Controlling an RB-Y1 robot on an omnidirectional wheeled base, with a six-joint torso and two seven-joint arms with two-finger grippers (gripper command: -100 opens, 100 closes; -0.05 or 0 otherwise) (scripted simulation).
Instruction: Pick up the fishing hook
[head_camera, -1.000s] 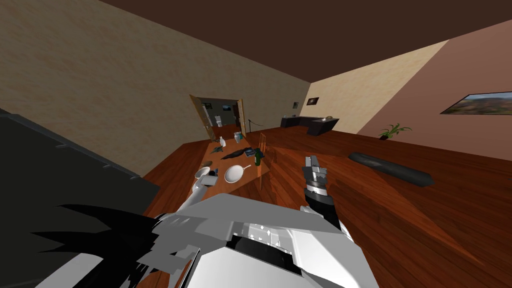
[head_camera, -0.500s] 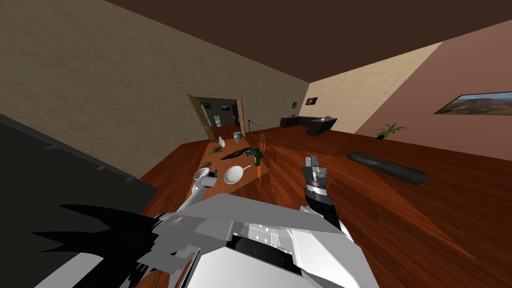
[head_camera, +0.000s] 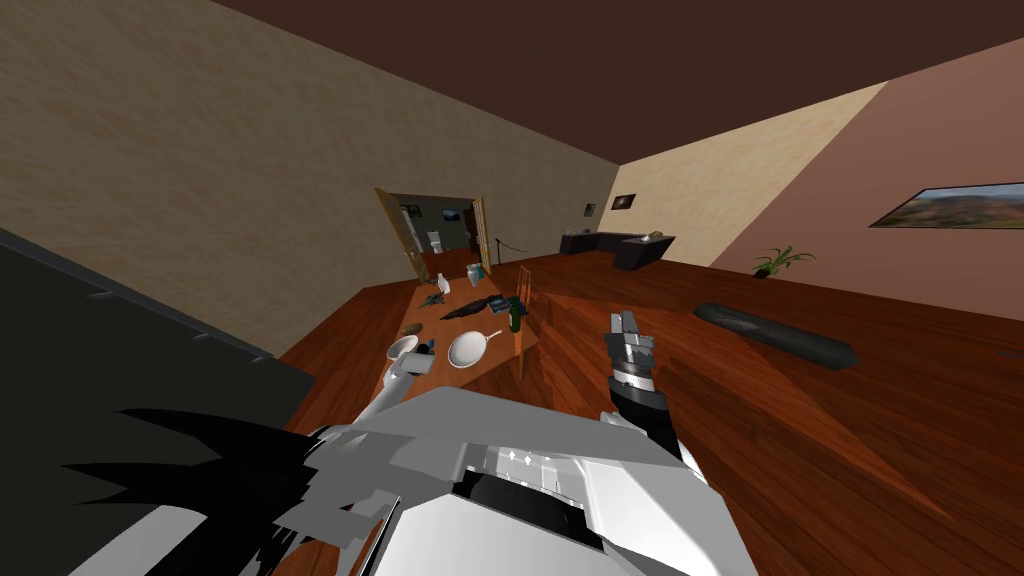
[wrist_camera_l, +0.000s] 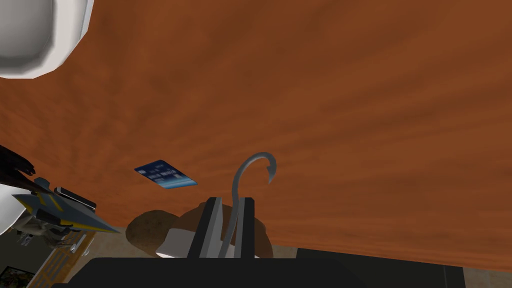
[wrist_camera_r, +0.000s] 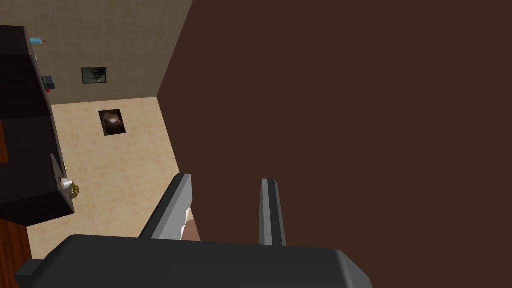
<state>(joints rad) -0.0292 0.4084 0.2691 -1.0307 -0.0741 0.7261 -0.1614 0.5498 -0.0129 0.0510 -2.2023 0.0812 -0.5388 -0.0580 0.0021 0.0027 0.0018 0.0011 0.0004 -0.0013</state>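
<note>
A thin grey fishing hook (wrist_camera_l: 250, 167) lies on the red-brown wooden table (wrist_camera_l: 350, 100). Its curved, barbed end reaches past my left gripper (wrist_camera_l: 229, 200). The two left fingers stand close together and press the hook's shank between them. In the head view the left gripper (head_camera: 425, 347) is down at the table's (head_camera: 425, 310) near end, beside a white pan (head_camera: 467, 348). My right gripper (head_camera: 628, 325) is raised over the floor to the right of the table. Its fingers (wrist_camera_r: 270, 210) stand apart with nothing between them.
A blue card (wrist_camera_l: 165, 175) lies on the table just beyond the hook. A brown lump (wrist_camera_l: 150, 232) sits next to the left fingers, and a grey-and-yellow toy craft (wrist_camera_l: 60, 212) is further off. A green bottle (head_camera: 516, 316) stands at the table's right edge. A dark long bolster (head_camera: 775, 335) lies on the floor.
My head camera has shifted very slightly. Both arms keep their places, and my left fingers have drawn together on the hook.
</note>
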